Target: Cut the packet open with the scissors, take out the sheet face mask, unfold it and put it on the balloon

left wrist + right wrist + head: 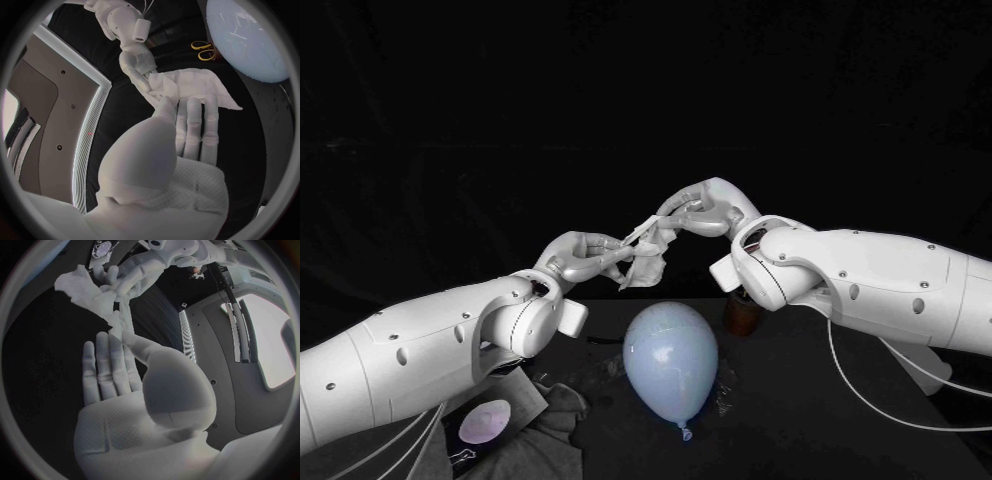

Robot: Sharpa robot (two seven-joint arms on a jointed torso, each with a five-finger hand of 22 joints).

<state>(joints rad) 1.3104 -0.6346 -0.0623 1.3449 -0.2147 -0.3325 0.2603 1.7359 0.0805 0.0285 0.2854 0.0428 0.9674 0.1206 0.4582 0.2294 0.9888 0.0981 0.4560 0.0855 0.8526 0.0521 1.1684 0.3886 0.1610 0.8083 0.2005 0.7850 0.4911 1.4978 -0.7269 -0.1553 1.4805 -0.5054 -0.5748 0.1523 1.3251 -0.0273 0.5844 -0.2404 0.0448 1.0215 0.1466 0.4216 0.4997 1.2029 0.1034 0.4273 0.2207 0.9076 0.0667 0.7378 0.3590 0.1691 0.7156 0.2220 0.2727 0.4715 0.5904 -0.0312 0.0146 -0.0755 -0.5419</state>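
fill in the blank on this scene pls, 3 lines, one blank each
1. The left hand and the right hand both hold the ___ up between them.
2. The balloon lies bare on the ___, under the hands.
3. The scissors beside the balloon have ___ handles.

Missing words: mask; table; yellow

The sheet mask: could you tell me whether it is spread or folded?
Partly folded: sheet mask hangs bunched between left hand and right hand.
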